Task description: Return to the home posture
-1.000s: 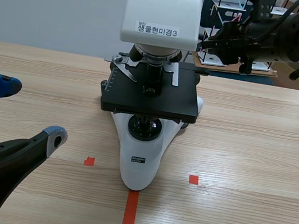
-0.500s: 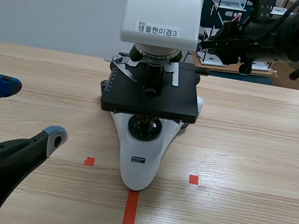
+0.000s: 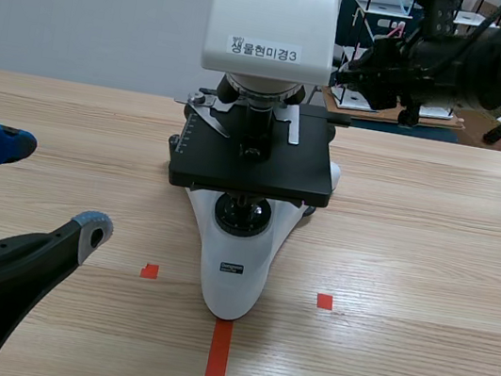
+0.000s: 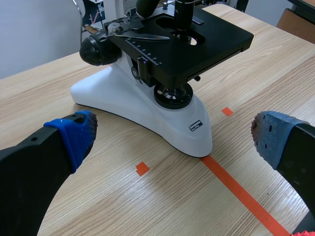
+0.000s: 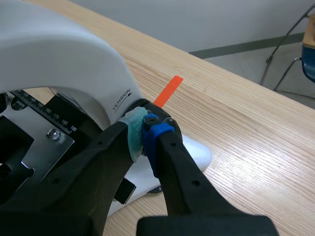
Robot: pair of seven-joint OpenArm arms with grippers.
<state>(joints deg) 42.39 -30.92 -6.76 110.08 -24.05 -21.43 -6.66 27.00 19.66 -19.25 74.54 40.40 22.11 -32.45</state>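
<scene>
I am holding my right pincer (image 5: pixel 144 133) closed on nothing, pads pressed together. It is raised beside the microscope (image 3: pixel 235 272), tips right at the black tension ring (image 5: pixel 139 103) (touching or just off it, I cannot tell). My left pincer (image 3: pixel 51 183) is hanging wide open, low over the table (image 3: pixel 431 255), apart from the base. I am judging the risk to be on the right. Pulling home sideways or downward could drag the tips across the ring or clip the stage (image 3: pixel 252 164), nudging the microscope.

obstacle: microscope (image 3: pixel 235 276) mid-table | free: table (image 3: pixel 428 273) both sides | right gripper (image 5: pixel 144 133) beside microscope
</scene>
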